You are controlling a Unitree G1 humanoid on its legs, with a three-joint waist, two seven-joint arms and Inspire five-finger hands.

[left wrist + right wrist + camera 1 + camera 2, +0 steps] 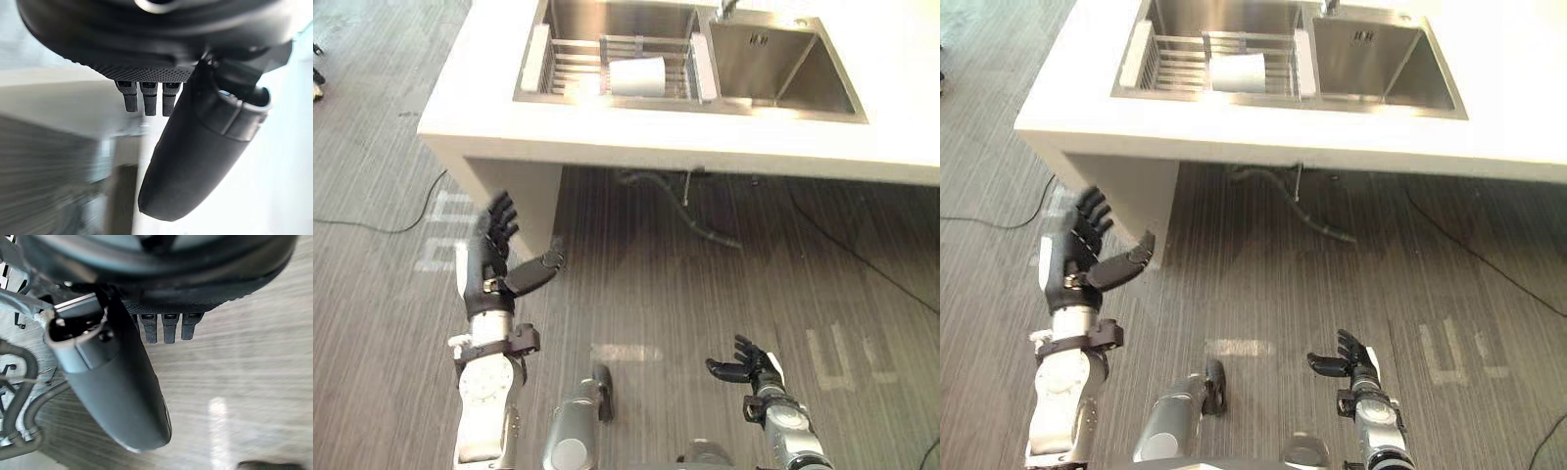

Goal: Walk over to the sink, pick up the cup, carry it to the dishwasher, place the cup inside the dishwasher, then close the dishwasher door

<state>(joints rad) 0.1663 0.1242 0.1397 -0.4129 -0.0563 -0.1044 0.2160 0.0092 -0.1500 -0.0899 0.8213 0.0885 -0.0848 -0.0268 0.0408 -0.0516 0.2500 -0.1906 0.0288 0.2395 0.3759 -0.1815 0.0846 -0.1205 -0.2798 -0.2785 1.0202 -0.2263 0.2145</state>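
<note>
A white cup [637,75] lies on its side in a wire rack [576,61] inside the left basin of a steel sink [783,69], set into a white counter [656,137]. My left hand [494,245] is raised over the floor below the counter's left corner, fingers straight and thumb spread, holding nothing. My right hand [749,367] hangs low over the floor at the lower right, fingers relaxed and empty. Both hands are well short of the cup.
The counter stands on a white pedestal [524,201] right beside my left hand. Grey hoses [685,211] hang beneath the counter. White markings [445,230] are on the grey wood floor. A tap base [729,10] rises behind the sink.
</note>
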